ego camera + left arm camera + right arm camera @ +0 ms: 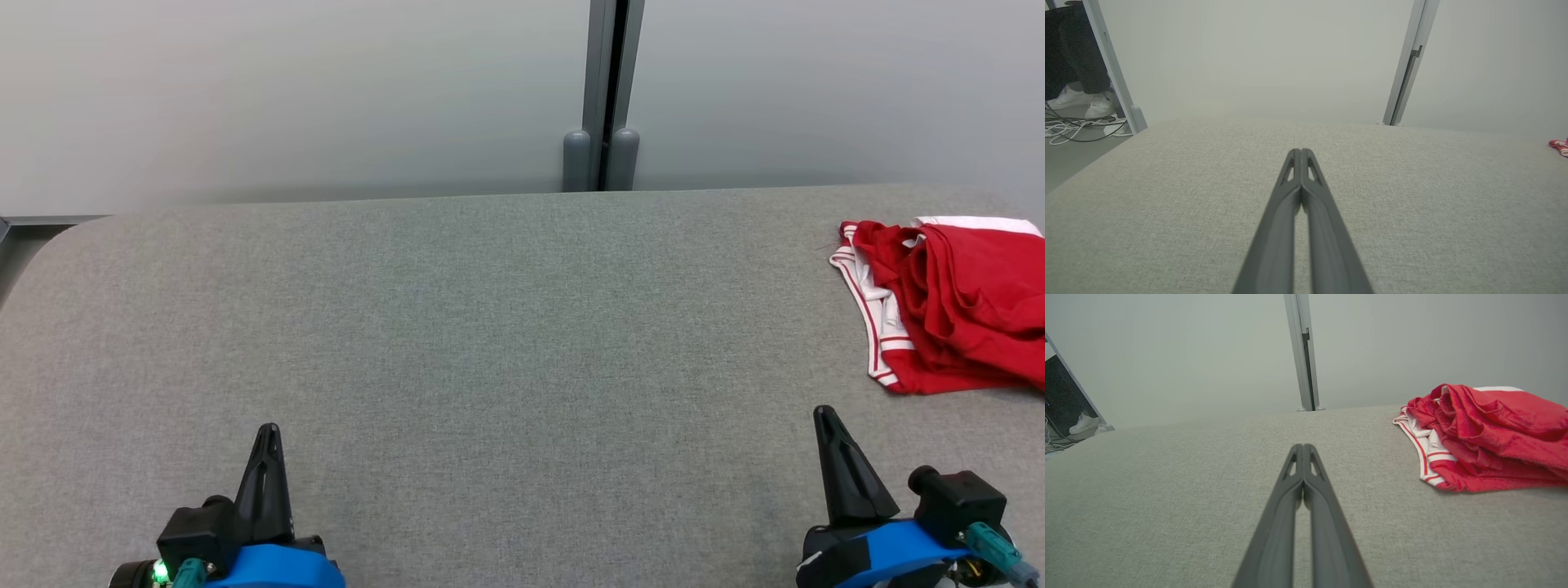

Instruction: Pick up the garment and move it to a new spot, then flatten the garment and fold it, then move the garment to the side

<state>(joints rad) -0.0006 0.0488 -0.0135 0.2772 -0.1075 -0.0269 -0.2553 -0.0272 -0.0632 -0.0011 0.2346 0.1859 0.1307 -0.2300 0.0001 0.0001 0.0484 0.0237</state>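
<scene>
Grey woven fabric covered the broad padded surface, which ran back to a pale wall split by a grey upright post. The garment lay at the far right of that surface as a crumpled red heap, with a white band striped in red showing along its left side. The right edge of the head view cut it off.

The left gripper sat at the near left, its two dark fingers pressed together along their length and empty. The right gripper sat at the near right in the same way, jaws closed on nothing. Both pointed away from the robot over bare fabric (the tips were well clear of the cloth). The garment lay ahead of the right gripper and off to its right, clearly apart from it, and well apart from the left one.

Beyond the surface's far left corner, the left wrist view showed a person's legs in dark trousers and white shoes standing on the floor, with a tangle of white and dark cables just beside them.
</scene>
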